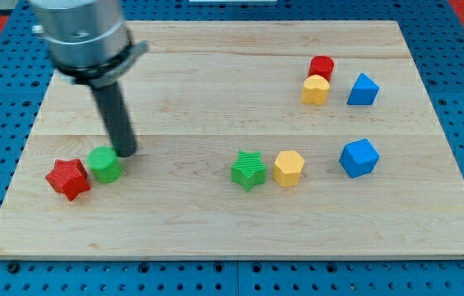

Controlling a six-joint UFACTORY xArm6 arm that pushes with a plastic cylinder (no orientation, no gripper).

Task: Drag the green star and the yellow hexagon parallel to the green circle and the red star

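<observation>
Blocks on your tabletop point(215, 222) sit in loose rows: green star point(248, 170) beside yellow hexagon point(289, 168) near the middle, green circle point(104, 164) beside red star point(68, 178) at the view's left. My tip point(126, 153) rests just above-right of the green circle (contact is hard to judge). You have no fingers here, only the rod.
</observation>
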